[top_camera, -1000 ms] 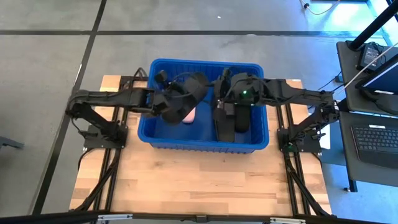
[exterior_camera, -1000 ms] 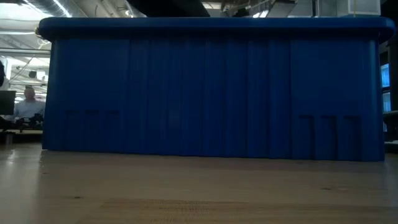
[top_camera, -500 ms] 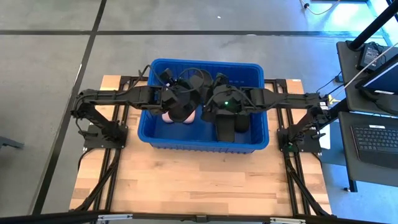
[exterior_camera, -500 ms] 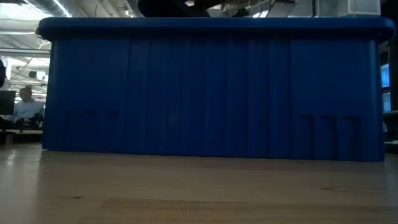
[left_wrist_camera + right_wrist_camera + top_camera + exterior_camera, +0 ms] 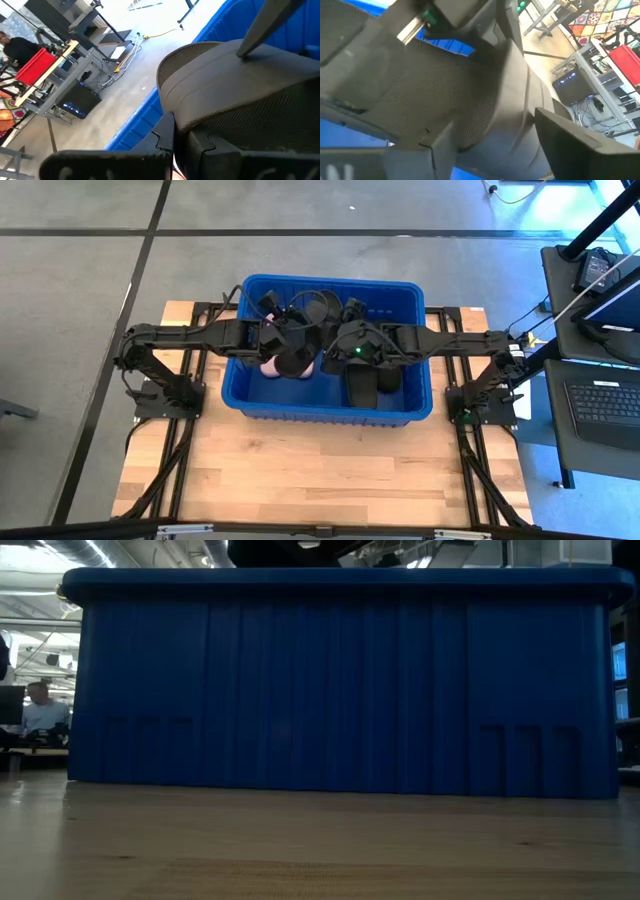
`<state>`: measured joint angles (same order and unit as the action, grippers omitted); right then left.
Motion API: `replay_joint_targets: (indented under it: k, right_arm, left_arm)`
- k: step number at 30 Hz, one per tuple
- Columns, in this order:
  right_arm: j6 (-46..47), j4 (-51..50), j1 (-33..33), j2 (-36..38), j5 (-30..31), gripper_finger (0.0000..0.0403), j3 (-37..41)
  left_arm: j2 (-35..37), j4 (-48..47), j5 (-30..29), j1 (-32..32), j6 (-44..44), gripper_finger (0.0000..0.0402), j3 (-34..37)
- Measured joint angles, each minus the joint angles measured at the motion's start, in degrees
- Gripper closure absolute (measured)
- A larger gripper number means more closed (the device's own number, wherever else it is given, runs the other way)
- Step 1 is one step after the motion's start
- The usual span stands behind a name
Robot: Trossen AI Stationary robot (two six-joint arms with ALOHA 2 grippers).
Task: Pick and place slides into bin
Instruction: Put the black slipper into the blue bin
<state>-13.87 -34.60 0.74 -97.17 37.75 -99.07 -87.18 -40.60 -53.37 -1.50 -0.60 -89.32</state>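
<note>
The blue bin [image 5: 330,405] stands mid-table, and its near wall fills the low view [image 5: 340,690]. My left gripper [image 5: 283,345] reaches in from the table's left and is shut on a black slide [image 5: 300,350] with a mesh strap [image 5: 235,95], held above the bin floor. My right gripper [image 5: 338,348] reaches in from the right, open, with its fingers [image 5: 437,145] on either side of that same slide [image 5: 470,100]. Two black slides [image 5: 365,387] lie on the bin floor at the right. A pale pink slide [image 5: 268,367] lies under my left gripper, mostly hidden. My left gripper holds the black slide at the side where the mesh strap meets the sole [image 5: 200,142], coming level from the table's left. Both its fingers show, meeting at the slide's edge. The slide is lifted clear of the bin floor. My right gripper: I cannot tell whether its fingers touch the slide.
The two arms meet close together over the bin's middle. Bare wooden table [image 5: 320,475] lies in front of the bin. A desk with a laptop [image 5: 605,395] stands off the table's right. A person [image 5: 40,705] sits far behind the table.
My right gripper has moved toward the table's left, away from the two black slides on the bin floor, up to the slide in my left gripper. My left gripper has carried its slide a little toward the right and the near edge, lower into the bin.
</note>
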Motion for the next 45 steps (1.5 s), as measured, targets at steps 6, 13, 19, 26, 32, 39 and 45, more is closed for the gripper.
replay_joint_targets:
  k: [6, 13, 19, 26, 32, 39, 45]
  right_arm:
    - [-1.43, -0.75, -0.36, 0.04, 1.61, 0.0219, -0.01]
    - [-1.66, -0.85, -0.38, 0.05, 1.91, 0.0286, -0.04]
    - [-1.92, -1.05, -0.43, 0.07, 1.91, 0.0338, -0.04]
    - [-3.16, -1.26, -0.43, 0.07, 1.91, 0.0386, -0.04]
    - [-3.15, -1.41, -0.43, 0.07, 1.79, 0.0387, -0.04]
    - [-3.57, -1.48, -0.43, 0.07, 1.63, 0.0387, -0.04]
    - [-4.46, -1.63, -0.49, 0.04, 1.67, 0.0387, -0.01]
  left_arm:
    - [0.00, -0.27, 2.73, -0.04, 0.00, 0.0395, 0.00]
    - [0.00, -0.34, 3.26, -0.04, -1.46, 0.0395, 0.00]
    - [0.00, -0.70, 3.57, 0.00, -1.51, 0.0395, 0.00]
    - [0.00, -0.63, 3.57, 0.01, -1.49, 0.0395, 0.00]
    - [0.02, -0.65, 3.18, 0.80, -1.74, 0.0395, 0.00]
    - [0.07, -0.63, 2.20, 1.11, -2.26, 0.0378, 0.00]
    - [0.20, -0.71, 3.04, 1.41, -1.46, 0.0348, 0.00]
